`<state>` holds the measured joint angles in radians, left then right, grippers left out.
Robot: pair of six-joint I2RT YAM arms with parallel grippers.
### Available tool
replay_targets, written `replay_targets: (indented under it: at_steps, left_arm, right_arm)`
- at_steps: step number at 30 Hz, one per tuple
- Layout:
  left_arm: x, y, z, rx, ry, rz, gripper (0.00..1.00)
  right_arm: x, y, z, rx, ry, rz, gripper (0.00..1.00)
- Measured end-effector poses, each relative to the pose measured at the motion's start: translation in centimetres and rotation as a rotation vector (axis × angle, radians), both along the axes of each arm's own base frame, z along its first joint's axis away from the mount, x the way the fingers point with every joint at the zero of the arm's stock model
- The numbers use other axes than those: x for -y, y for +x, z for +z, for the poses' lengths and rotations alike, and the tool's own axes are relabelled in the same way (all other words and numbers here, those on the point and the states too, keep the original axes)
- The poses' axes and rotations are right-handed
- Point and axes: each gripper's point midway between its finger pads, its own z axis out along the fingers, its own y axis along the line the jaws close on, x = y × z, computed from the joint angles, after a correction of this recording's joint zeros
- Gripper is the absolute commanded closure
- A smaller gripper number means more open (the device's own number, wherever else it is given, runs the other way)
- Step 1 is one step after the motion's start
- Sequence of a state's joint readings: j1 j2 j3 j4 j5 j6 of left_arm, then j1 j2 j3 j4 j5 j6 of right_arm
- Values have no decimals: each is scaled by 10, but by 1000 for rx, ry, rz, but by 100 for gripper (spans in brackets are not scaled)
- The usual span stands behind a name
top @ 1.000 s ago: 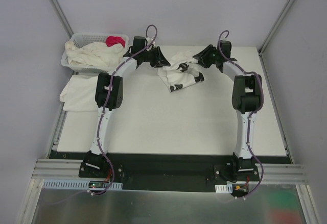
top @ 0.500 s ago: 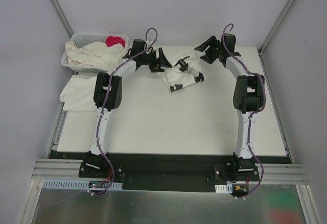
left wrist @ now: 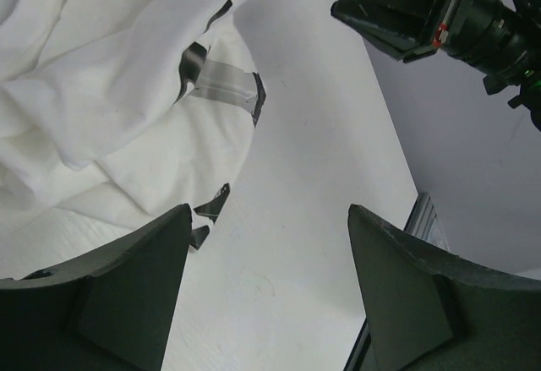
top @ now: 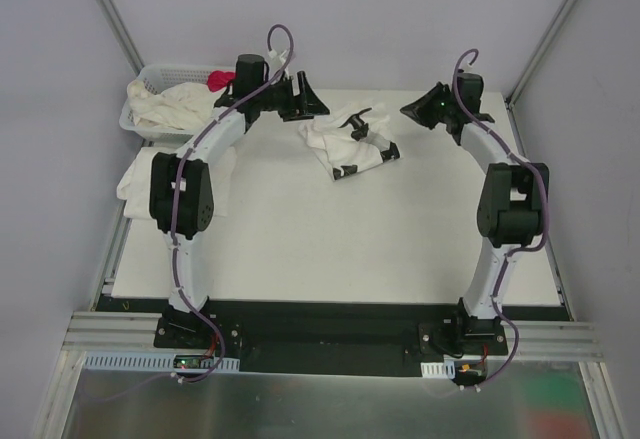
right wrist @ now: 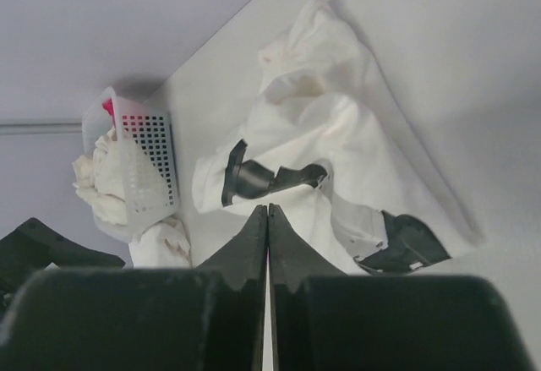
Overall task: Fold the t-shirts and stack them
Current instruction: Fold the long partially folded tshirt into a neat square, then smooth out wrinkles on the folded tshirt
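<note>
A crumpled white t-shirt with black trim lies at the back middle of the table; it also shows in the left wrist view and the right wrist view. My left gripper hangs just left of it, open and empty. My right gripper hovers to the shirt's right, shut on nothing. More white t-shirts fill the basket. Another t-shirt lies flat at the table's left edge.
The white lattice basket stands at the back left, off the table corner, with a pink-red cloth in it. The table's back edge runs just behind both grippers. Grey walls close in on three sides.
Both grippers let go of the crumpled shirt and drew away from it, the left toward the basket, the right toward the back right. The left opened; the right opened, then shut.
</note>
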<state>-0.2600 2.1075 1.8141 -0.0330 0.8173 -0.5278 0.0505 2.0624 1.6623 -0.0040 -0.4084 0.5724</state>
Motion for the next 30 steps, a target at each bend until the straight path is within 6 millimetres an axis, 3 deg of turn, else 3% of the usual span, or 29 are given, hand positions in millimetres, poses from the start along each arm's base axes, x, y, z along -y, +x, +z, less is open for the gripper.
replay_targets:
  at_steps: [5,11,14,21,30]
  left_arm:
    - [-2,-6,7,19,2,4,27]
    - [3,-11,-4,-12,12,-4,28]
    - [8,-14,-3,-10,11,-14,28]
    - [11,-17,-3,-12,8,-27,28]
    - [16,-15,6,-4,-15,-59,29]
  right_arm:
    - [-27,-38,0,4,17,45,99]
    - [-79,-53,-13,-9,31,153,99]
    - [-96,-40,-22,-11,43,182,99]
    - [-115,20,-62,-37,104,188,99]
    - [-130,42,-137,-175,230,154,99]
